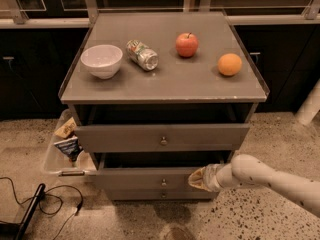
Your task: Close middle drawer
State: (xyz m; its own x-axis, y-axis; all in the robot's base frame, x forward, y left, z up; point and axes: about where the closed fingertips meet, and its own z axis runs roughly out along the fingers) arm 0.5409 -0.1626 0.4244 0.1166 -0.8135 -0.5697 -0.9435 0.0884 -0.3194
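Observation:
The grey cabinet (165, 86) has three drawers. The middle drawer (145, 178) has a flat grey front with a small round knob (163, 182) and stands partly pulled out. My gripper (198, 179) is at the right end of that front, pressed against it, and my white arm (270, 178) reaches in from the right. The top drawer (125, 136) above it is also pulled out, further than the middle one. Only a thin strip of the bottom drawer front (163, 194) shows below.
On the cabinet top lie a white bowl (101, 60), a tipped can (142, 54), a red apple (186, 44) and an orange (229, 64). A clear bin (64, 159) of snack bags stands at the cabinet's left. Black cables (45, 204) lie on the floor.

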